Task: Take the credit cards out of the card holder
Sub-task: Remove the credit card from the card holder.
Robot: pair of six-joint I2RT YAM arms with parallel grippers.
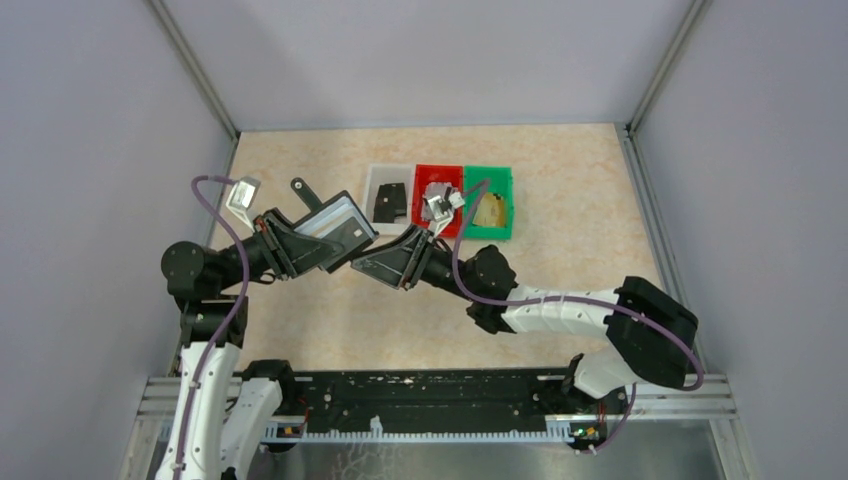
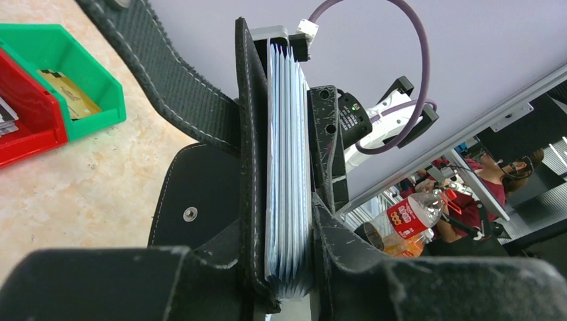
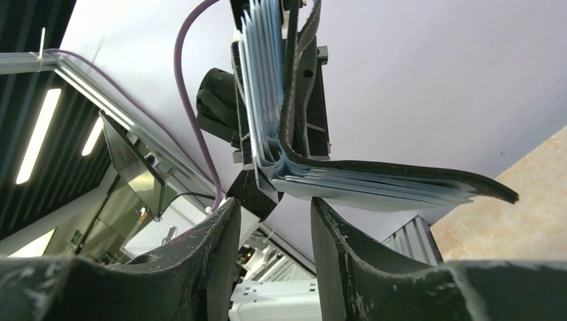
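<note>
The black card holder [image 1: 338,226] hangs in the air left of the bins, its strap tab [image 1: 300,188] pointing up-left. My left gripper [image 1: 312,246] is shut on it; in the left wrist view the pale blue panels [image 2: 287,167] stand edge-on between the fingers. My right gripper [image 3: 275,221] is open just below the holder's folded-out flap [image 3: 394,186], with nothing between its fingers. Silvery credit cards [image 1: 437,200] lie in the red bin and a gold one [image 1: 488,212] in the green bin. I cannot tell whether any cards sit inside the panels.
Three small bins stand in a row at the back: white [image 1: 375,178] with a black item inside, red [image 1: 432,172], green [image 1: 500,176]. Grey walls with metal rails enclose the beige table [image 1: 560,180]. The right arm's purple cable loops over the bins.
</note>
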